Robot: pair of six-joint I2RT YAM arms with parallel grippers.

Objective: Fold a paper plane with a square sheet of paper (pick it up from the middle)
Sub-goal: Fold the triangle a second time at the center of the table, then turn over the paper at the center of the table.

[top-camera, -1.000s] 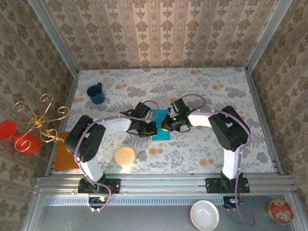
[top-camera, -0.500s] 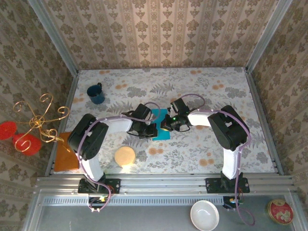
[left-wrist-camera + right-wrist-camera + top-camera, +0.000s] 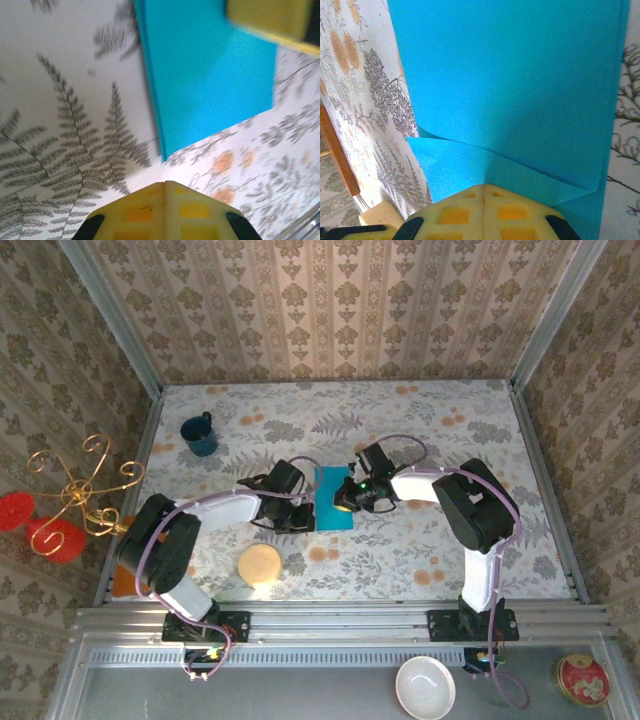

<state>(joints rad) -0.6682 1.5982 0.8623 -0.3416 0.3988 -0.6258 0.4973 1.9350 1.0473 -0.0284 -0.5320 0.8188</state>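
The square sheet of paper (image 3: 333,498), plain turquoise and folded to a tall rectangle, lies at the centre of the table (image 3: 430,430). Right gripper (image 3: 484,192), at its 3 o'clock: pads closed together, pinching a raised crease. Left gripper (image 3: 165,187), at its 8 o'clock: pads closed together, holding nothing, just beside the sheet's corner.

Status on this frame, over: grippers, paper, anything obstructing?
Left gripper shut, empty, beside the sheet. Right gripper shut, tips on the sheet. Sheet folded to a rectangle, no dart yet. Mug far off, not in the way.
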